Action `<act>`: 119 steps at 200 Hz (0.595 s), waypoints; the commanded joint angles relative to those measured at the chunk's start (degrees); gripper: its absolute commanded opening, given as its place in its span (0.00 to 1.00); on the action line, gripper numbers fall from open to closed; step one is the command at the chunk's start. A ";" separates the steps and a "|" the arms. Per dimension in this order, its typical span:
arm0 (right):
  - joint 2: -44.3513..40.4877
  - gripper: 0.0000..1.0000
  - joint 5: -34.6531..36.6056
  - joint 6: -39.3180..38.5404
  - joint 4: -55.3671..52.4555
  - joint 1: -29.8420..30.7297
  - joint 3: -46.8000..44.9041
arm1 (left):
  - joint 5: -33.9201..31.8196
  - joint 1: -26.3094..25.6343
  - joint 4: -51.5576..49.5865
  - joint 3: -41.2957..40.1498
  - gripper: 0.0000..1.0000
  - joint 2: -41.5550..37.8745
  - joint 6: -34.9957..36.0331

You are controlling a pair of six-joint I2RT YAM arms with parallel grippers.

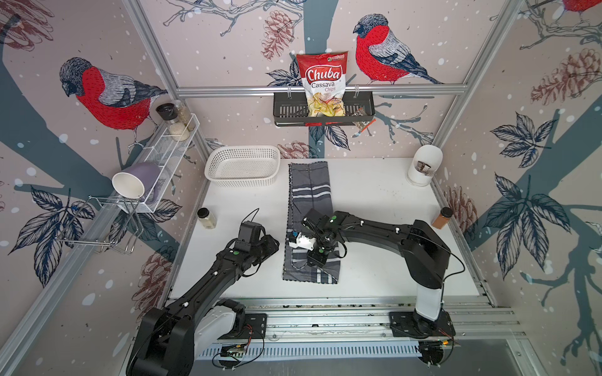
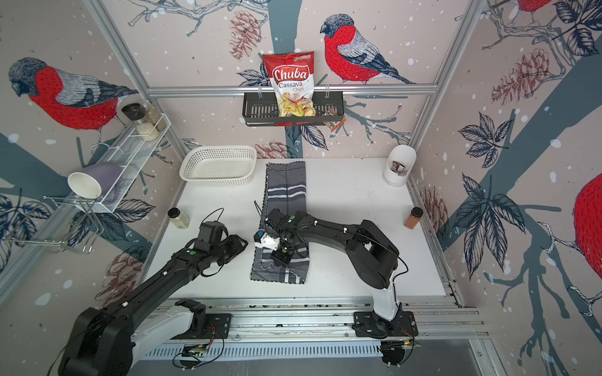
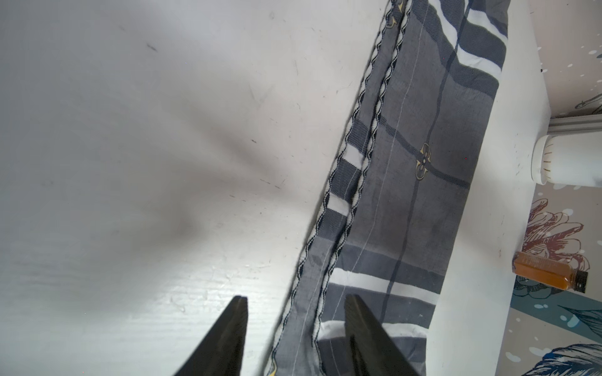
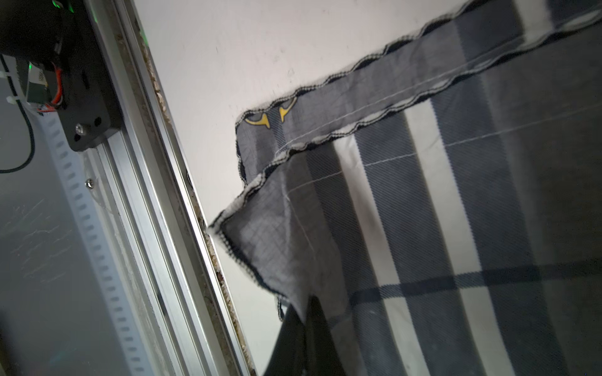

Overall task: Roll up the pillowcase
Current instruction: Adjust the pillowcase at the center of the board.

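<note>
Pillowcase [image 1: 309, 195] lies folded into a long narrow strip down the middle of the white desk [image 1: 374, 201], its far end beside a white basket [image 1: 242, 166]. Right hand [image 4: 308, 302] is pinched tight on a lifted corner of cloth near the strip's front end. Left hand [image 3: 295, 298] stands partly open, gripping nothing, one finger over bare desk, the other over the cloth beside its stitched edge.

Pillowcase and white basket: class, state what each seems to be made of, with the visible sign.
Pillowcase: woven cloth, matte, perhaps cotton; fine diagonal weave, stitched hems and soft folds show in the wrist views. Basket: probably moulded plastic, white, slight sheen; regular perforated walls and a smooth rim.
</note>
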 commanded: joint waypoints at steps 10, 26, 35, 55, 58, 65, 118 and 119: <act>-2.42 0.00 3.15 1.24 1.90 3.02 -2.64 | 3.43 0.03 1.60 -2.14 0.41 -1.15 1.39; -6.38 0.00 3.81 3.29 6.44 2.72 -6.19 | 8.74 -0.40 6.01 -4.30 0.31 -2.14 0.45; -8.21 0.00 4.32 4.11 8.22 2.47 -8.00 | 10.55 -1.12 8.10 -5.18 0.23 -2.44 0.10; -11.28 0.00 2.99 5.16 11.80 1.63 -12.11 | 11.60 -3.71 10.24 -5.90 0.01 -1.38 -0.29; -11.49 0.00 2.70 5.35 12.39 1.39 -12.65 | 11.67 -4.15 10.44 -5.89 0.00 -0.92 -0.27; -12.04 0.00 1.89 5.88 13.73 0.79 -13.95 | 11.63 -5.33 10.80 -5.81 0.00 0.24 -0.42; -14.33 0.00 1.80 10.23 19.74 -2.30 -17.98 | 8.50 -9.73 13.12 -9.65 0.00 7.22 -5.08; -14.45 0.00 1.83 10.28 19.87 -2.35 -18.06 | 8.48 -9.75 13.22 -9.75 0.00 7.18 -5.14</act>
